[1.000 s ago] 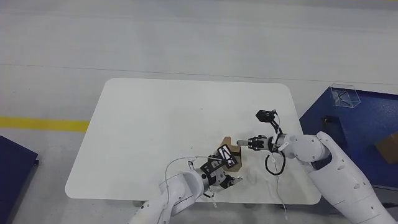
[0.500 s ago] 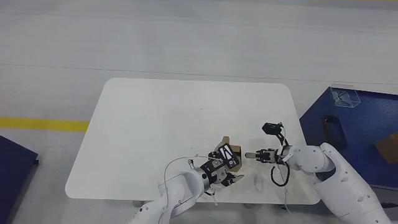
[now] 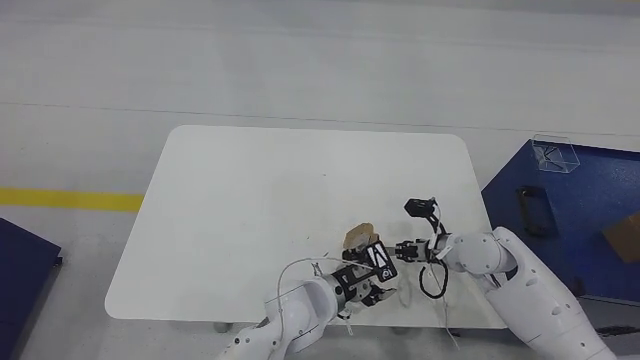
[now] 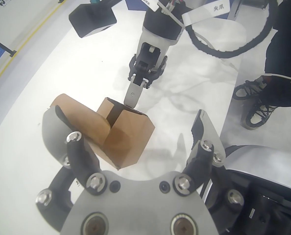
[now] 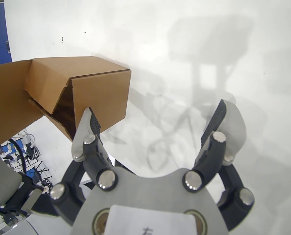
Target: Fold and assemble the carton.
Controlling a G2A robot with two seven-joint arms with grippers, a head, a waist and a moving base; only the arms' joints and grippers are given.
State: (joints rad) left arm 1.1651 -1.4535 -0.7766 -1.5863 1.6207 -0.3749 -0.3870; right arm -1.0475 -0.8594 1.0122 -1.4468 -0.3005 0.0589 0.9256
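Carton (image 4: 125,133) unclamped on bench (image 5: 184,13). Left gripper (image 4: 128,114) spread, one finger (image 4: 59,123) beside it. Right gripper (image 5: 155,107) spread, fingertip (image 5: 90,121) at open end. Push likely skids carton or crumples edge.

Brown carton (image 4: 125,133) on a white table (image 3: 250,210), between grey-and-black grippers.
The carton is plain brown cardboard with no pattern, and the slit by the right gripper (image 5: 155,107) shows dark brown to black inside. Under both grippers the table is white. The left gripper (image 4: 128,114) and the right one have pale grey fingers, black ribbed pads (image 5: 215,119) and silver bolts. The grey floor (image 3: 300,60) carries yellow lines (image 3: 60,200).
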